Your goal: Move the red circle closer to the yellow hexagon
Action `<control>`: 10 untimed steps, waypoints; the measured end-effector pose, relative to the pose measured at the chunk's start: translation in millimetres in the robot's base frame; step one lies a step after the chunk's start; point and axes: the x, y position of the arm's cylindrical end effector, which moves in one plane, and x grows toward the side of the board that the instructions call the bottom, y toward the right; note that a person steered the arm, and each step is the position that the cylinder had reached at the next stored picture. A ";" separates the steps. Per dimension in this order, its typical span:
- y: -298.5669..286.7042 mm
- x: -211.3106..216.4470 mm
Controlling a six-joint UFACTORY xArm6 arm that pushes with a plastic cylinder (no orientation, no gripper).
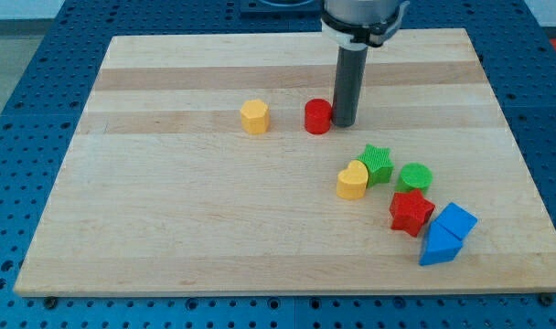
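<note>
The red circle (318, 117) lies on the wooden board (168, 210) above its middle. The yellow hexagon (254, 117) lies to the view's left of it, with a gap of about one block width between them. My tip (343, 123) stands right against the red circle's right side, touching or nearly touching it. The dark rod rises from there toward the view's top.
A cluster sits at the lower right: a yellow heart (352, 180), a green star (377, 164), a green circle (413, 177), a red star (411, 212), a blue block (455, 221) and a blue triangle (439, 247).
</note>
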 end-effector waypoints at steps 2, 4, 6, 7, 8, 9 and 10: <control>0.2 -11.1; 21.1 2.6; -6.1 2.6; -17.7 2.6; -27.1 2.6; -35.8 2.6; -45.1 2.6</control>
